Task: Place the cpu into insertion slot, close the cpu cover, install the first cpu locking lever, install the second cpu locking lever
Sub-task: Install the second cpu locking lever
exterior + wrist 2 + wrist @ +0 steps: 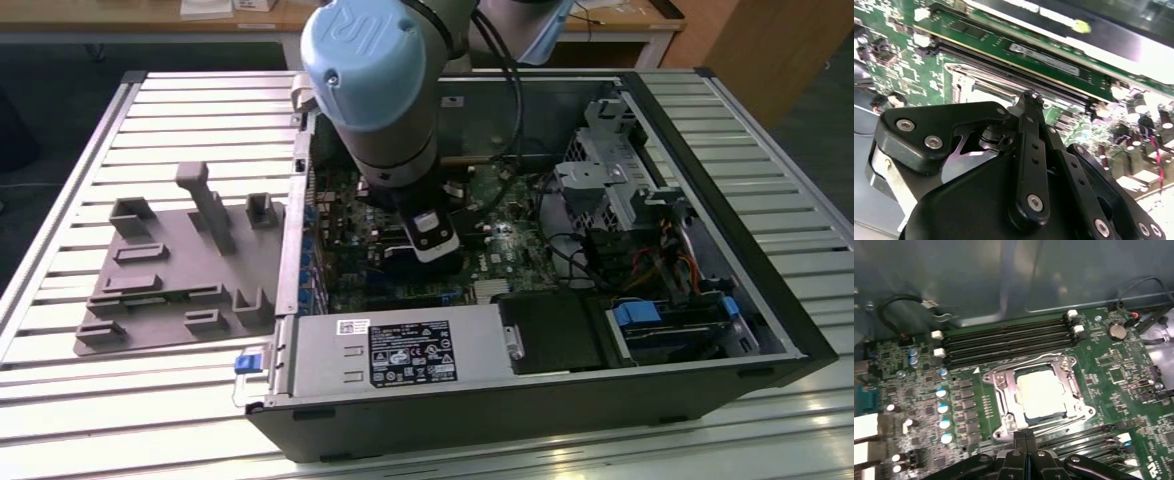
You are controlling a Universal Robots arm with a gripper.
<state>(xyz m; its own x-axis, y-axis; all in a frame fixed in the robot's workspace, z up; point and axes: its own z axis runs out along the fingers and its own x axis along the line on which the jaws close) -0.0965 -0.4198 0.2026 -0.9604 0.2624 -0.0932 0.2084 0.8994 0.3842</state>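
The gripper point(1025, 437), pinched together and empty, hovers beside one cpu point(1040, 392) under one cpu cover point(1004, 390).

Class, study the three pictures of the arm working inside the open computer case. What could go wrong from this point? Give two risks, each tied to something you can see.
1. The gripper hangs right at the edge of the cpu cover, which lies over the cpu; a slightly misplaced push could scrape the chip or the frame.
2. Memory slots and capacitors crowd the socket, so a sideways slip may strike them.
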